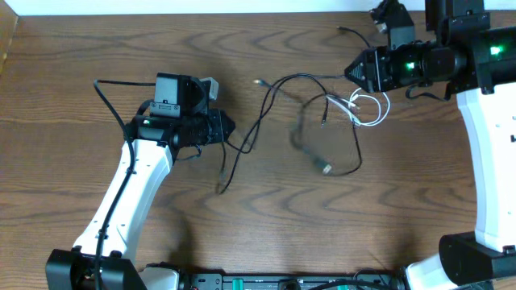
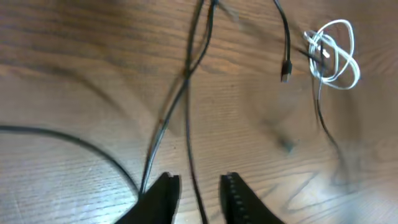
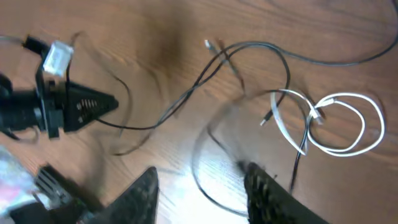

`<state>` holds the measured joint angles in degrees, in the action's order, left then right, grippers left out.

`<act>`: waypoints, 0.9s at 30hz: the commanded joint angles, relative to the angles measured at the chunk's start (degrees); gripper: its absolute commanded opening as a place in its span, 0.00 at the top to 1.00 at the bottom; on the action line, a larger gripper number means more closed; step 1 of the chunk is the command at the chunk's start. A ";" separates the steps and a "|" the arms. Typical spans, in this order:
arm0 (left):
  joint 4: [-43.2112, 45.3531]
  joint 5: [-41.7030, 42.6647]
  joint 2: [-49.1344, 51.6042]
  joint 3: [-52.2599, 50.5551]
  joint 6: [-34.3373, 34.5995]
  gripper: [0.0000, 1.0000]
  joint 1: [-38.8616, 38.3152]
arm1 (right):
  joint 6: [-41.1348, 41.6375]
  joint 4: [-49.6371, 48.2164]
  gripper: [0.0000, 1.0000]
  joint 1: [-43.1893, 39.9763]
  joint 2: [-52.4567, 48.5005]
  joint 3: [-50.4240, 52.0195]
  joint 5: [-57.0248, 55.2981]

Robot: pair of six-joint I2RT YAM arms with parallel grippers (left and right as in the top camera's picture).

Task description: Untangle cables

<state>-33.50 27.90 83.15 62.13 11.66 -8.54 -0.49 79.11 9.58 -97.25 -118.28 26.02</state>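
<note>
Thin black cables (image 1: 262, 113) lie looped and crossed on the wooden table, with a small white cable (image 1: 368, 109) coiled at their right end. My left gripper (image 1: 231, 129) is open at the left end of the tangle. In the left wrist view its fingers (image 2: 199, 183) straddle one black strand (image 2: 188, 70) without closing on it, and the white coil (image 2: 336, 56) lies far right. My right gripper (image 1: 351, 71) is open just above the white coil. In the right wrist view its fingers (image 3: 202, 177) hover wide apart over a blurred black loop (image 3: 193, 90) beside the white cable (image 3: 342, 121).
Another thin dark cable end (image 1: 351, 32) lies near the table's back edge by the right arm. The left arm's gripper shows in the right wrist view (image 3: 68, 102). A thicker black wire (image 1: 109, 101) loops off the left arm.
</note>
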 commanded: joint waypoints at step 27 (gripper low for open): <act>1.79 -7.43 0.48 0.94 -0.68 0.42 -9.81 | -3.41 -23.04 0.35 0.28 -3.19 35.50 -21.18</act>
<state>-31.35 22.85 83.15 62.17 11.73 -18.13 -0.64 58.24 9.82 -100.77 -85.27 4.29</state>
